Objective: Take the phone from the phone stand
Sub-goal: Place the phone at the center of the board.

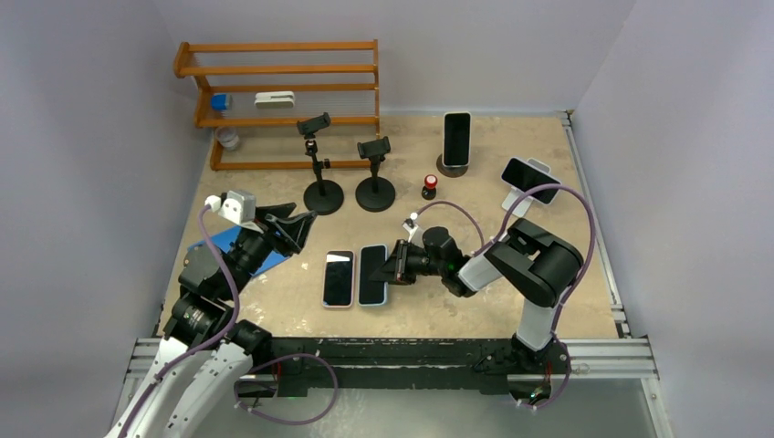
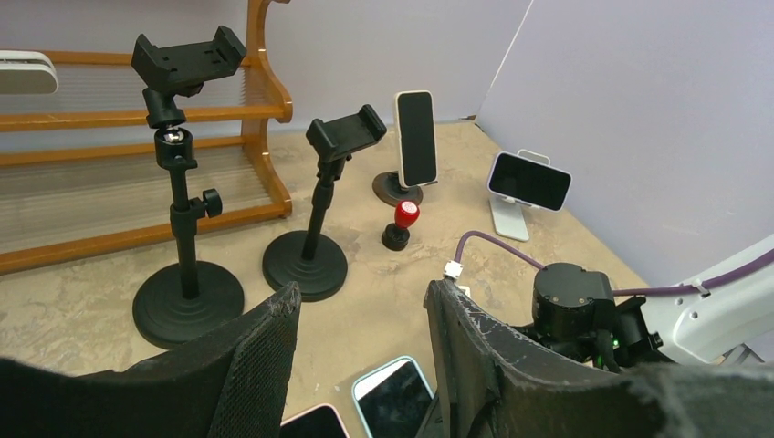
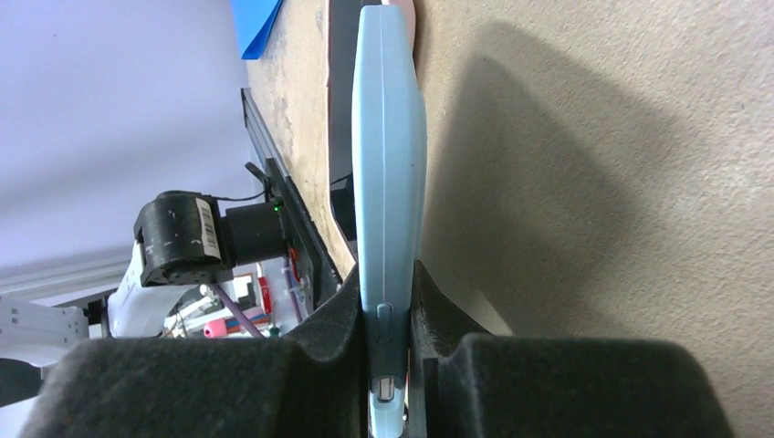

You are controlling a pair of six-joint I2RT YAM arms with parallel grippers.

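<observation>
My right gripper [image 1: 394, 265] is shut on the right edge of a light-blue-cased phone [image 1: 371, 274], which lies low at the table beside a pink-cased phone [image 1: 339, 278]. In the right wrist view the blue phone [image 3: 388, 155] is clamped edge-on between my pads [image 3: 429, 301]. My left gripper [image 1: 294, 226] is open and empty, above the table left of the phones; its fingers [image 2: 260, 347] frame the blue phone [image 2: 394, 397]. Two empty black clamp stands [image 1: 322, 164] [image 1: 374, 170] stand behind. A phone [image 1: 456, 138] stands on a round stand, another phone [image 1: 529, 180] on a white stand.
A wooden rack [image 1: 283, 96] fills the back left, holding a white object [image 1: 275, 99] and a blue one [image 1: 220, 102]. A red-topped knob [image 1: 429, 186] sits near the round stand. A blue sheet [image 1: 233, 255] lies under the left arm.
</observation>
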